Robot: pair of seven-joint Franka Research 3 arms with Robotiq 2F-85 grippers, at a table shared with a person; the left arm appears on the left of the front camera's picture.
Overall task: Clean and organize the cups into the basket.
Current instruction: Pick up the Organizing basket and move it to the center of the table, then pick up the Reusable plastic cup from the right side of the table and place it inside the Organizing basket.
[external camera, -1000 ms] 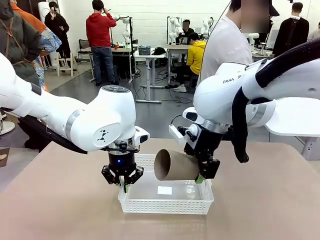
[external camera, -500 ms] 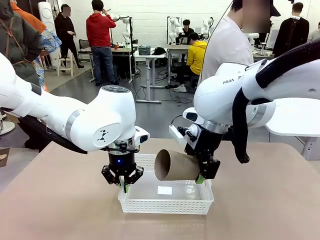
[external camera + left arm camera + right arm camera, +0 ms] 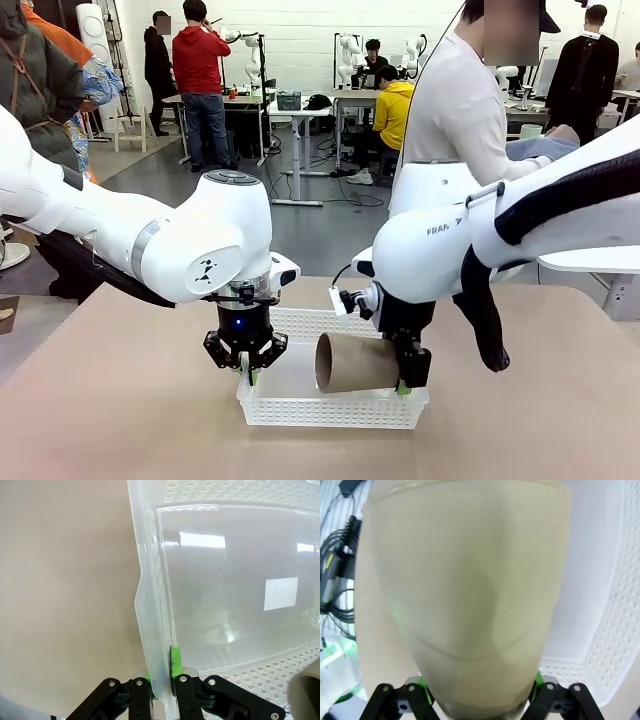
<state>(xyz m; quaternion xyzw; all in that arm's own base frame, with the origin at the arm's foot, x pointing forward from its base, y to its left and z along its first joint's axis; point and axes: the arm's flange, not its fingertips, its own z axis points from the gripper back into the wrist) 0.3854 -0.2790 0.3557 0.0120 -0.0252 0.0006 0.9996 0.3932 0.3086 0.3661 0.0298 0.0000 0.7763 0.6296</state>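
Note:
A tan-brown cup (image 3: 355, 362) lies on its side, mouth toward picture left, low inside the right half of the white lattice basket (image 3: 330, 412). My right gripper (image 3: 405, 385) is shut on the cup's narrow end. In the right wrist view the cup (image 3: 465, 590) rises between the fingers of that gripper (image 3: 480, 700), with the basket's perforated wall (image 3: 615, 630) beside it. My left gripper (image 3: 247, 375) is shut on the basket's left end wall. The left wrist view has that wall (image 3: 150, 605) pinched between the green pads of the left gripper (image 3: 161, 690), and the cup's rim (image 3: 305, 700) at the lower right.
The basket sits mid-table on the tan tabletop (image 3: 120, 420), with a white label (image 3: 280, 594) on its floor. A person in a white top (image 3: 455, 110) stands close behind the table's far edge, right of centre. Bare tabletop lies to both sides.
The right arm has come down and carried the tan cup from above the basket's rim to low inside it. The left gripper has kept its grip on the basket wall.

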